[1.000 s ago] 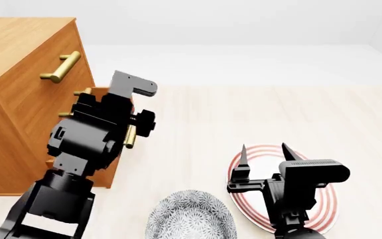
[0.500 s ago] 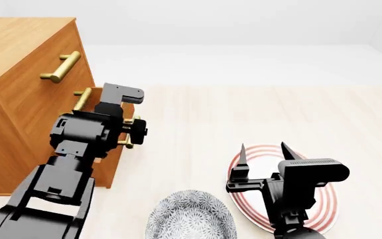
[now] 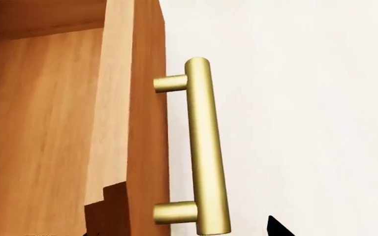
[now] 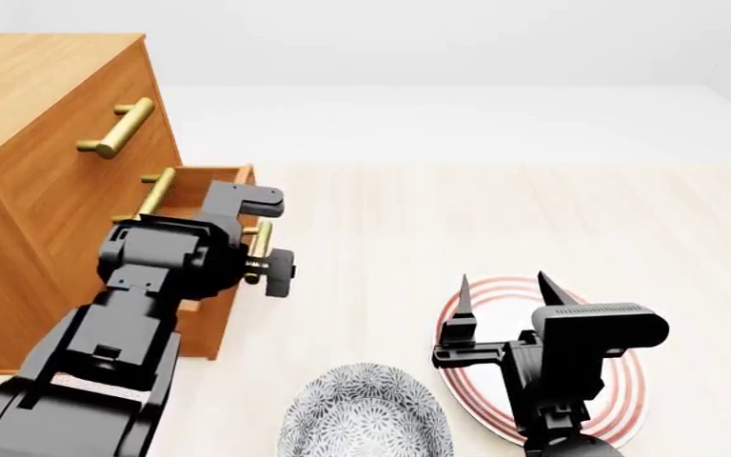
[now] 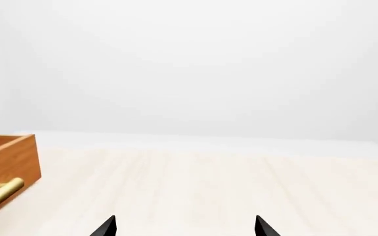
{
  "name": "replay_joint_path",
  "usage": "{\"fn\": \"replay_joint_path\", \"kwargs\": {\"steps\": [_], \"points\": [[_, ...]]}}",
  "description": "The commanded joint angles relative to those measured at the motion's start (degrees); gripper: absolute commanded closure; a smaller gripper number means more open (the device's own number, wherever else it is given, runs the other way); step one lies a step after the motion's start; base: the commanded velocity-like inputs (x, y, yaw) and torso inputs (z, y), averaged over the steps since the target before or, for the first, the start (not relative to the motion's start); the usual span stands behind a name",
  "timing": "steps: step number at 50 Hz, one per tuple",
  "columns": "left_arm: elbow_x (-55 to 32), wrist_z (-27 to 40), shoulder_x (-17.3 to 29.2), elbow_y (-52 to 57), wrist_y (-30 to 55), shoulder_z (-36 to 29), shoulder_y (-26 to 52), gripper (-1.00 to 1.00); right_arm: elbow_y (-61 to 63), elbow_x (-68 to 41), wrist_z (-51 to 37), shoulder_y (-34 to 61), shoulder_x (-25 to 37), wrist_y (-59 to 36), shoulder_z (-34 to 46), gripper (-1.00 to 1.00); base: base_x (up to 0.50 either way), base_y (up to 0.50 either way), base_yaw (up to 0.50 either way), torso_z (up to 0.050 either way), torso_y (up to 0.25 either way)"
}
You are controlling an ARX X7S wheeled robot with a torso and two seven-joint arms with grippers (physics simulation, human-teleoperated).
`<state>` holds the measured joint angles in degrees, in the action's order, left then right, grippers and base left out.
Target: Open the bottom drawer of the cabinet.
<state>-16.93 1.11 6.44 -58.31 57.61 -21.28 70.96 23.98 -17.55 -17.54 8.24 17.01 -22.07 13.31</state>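
Pale wood floor (image 4: 467,228), white walls; right pincer (image 4: 505,290) spread, empty; left pincer's grip hidden.

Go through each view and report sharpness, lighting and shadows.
Head view: sharp, flat even light, almost no cast shadows under the plate or bowl. Left wrist view: close on the bottom drawer, its wood grain soft, a mild highlight along the brass handle. Right wrist view: clean, mostly pale washed-out background.
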Motion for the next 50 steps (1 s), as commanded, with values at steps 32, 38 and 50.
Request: {"fn": "replay_joint_path", "kwargs": {"steps": [32, 38, 50], "points": [[-8.95, -8.7, -5.37, 13.01, 7.44, -3.19, -4.75, -1.0, 0.43, -0.75, -0.84, 0.15, 0.8, -0.03, 0.57, -1.0, 0.0, 0.0, 0.0, 0.0, 0.0], [-12.47, -8.43, -6.13, 15.72, 7.07, -5.0, -5.23, -1.0, 0.86, -0.96, -1.04, 0.11, 1.05, -0.14, 0.41, -1.0, 0.0, 0.0, 0.0, 0.0, 0.0], [-16.6, -6.64, -4.81, 19.19, 7.09, -6.45, -5.8, -1.0, 1.25, -1.26, -1.37, 0.08, 1.38, -0.28, 0.3, -1.0, 0.0, 0.0, 0.0, 0.0, 0.0]]}}
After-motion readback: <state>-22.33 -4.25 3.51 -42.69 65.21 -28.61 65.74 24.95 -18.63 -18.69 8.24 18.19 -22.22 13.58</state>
